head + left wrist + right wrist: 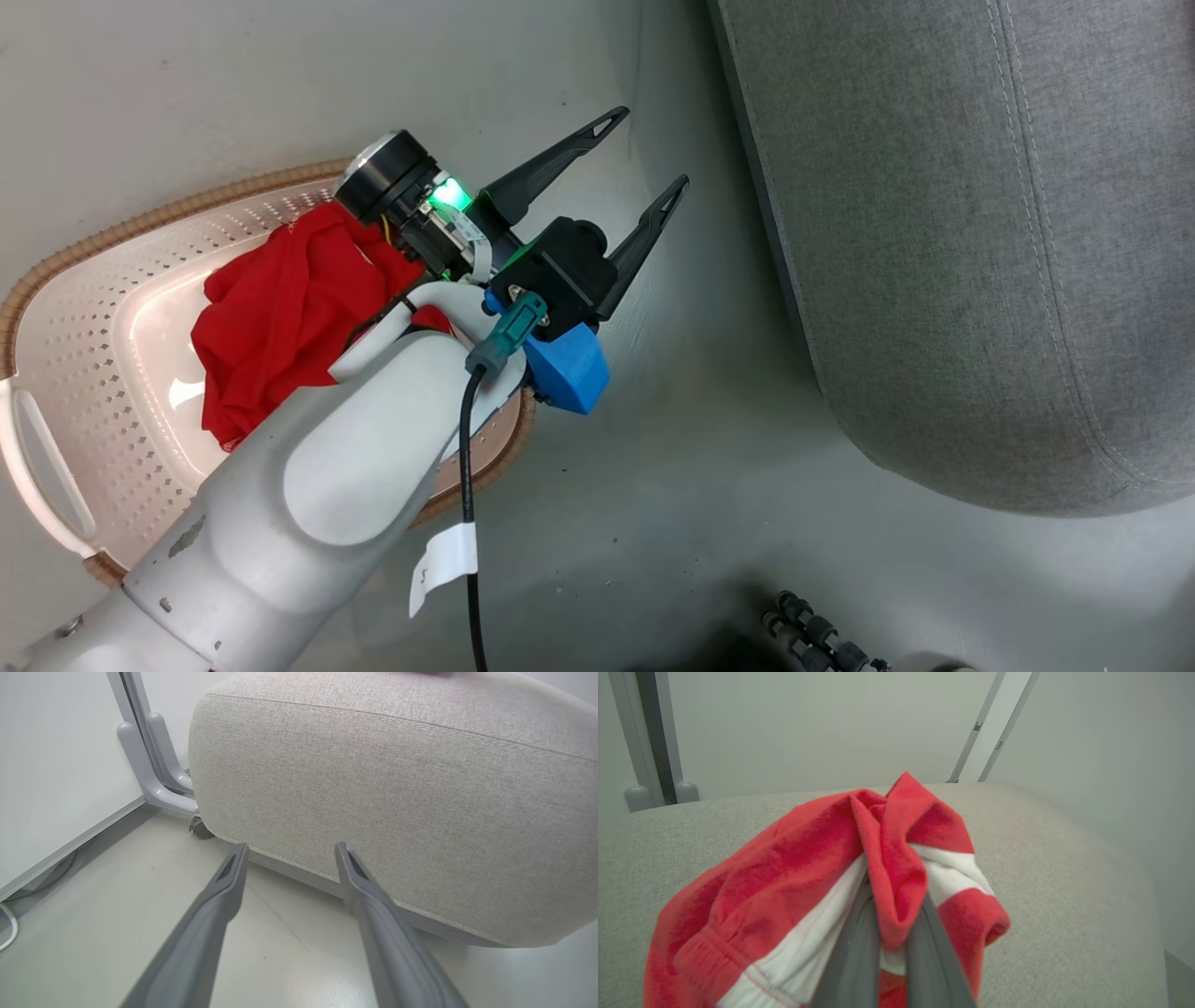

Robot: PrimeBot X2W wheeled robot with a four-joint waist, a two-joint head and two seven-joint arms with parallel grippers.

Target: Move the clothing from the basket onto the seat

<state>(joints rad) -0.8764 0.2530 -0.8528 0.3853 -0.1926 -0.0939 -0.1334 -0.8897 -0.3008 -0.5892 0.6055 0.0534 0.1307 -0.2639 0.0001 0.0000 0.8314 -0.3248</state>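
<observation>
Right hand point(894, 891) clamps red garment point(794, 858) over seat point(1064, 882); left hand point(652, 146) empty, jaws apart. Lower till fabric rests well inboard, then release.

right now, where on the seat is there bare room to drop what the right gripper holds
The seat top is bare beside the red-and-white garment in the shut right gripper: left, right to its rounded edge, and beyond toward the wall. Crowded: the basket, with a second red garment below the left arm.

Head: downward; light grey fabric seat point(980, 233) at two o'clock.
Left wrist: low, close beside seat.
Right wrist: above seat.
</observation>
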